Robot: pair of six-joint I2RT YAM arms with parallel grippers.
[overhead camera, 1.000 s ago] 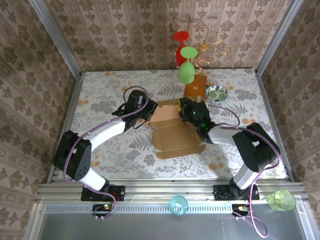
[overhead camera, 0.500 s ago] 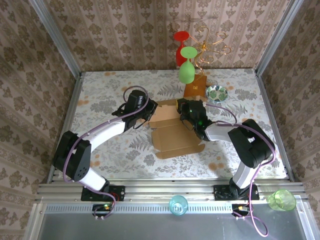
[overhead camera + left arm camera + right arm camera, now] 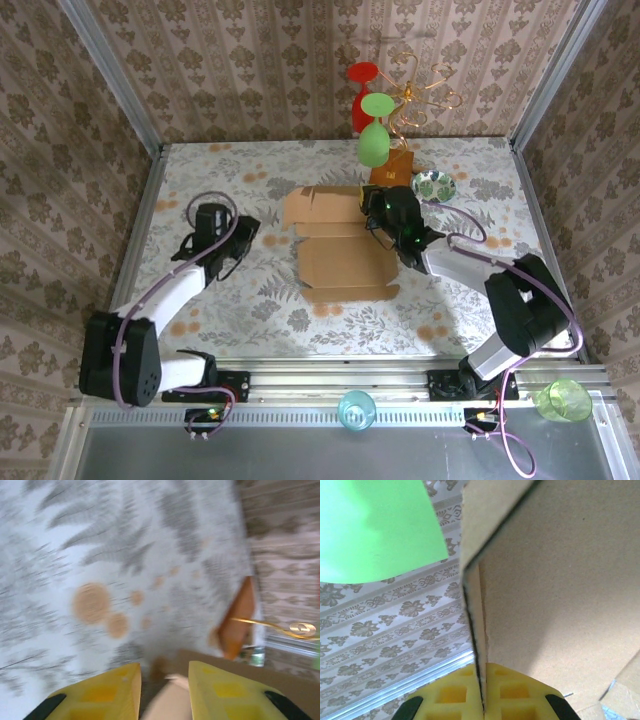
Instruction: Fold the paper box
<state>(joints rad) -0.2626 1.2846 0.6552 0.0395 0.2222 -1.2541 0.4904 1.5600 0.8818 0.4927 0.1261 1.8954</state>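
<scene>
Inside the right pincer (image 3: pixel 482 680) sits the paper box (image 3: pixel 560 580) edge.

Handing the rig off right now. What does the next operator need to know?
Left claw: open, empty, left of the paper box.
Right claw: shut on a cardboard edge at the box's far right.
Box: mid-table, lying open, its far edge near the wooden stand base.
Done: one panel gripped.
Left: likely raise the walls, tuck the flaps, close the lid.
</scene>
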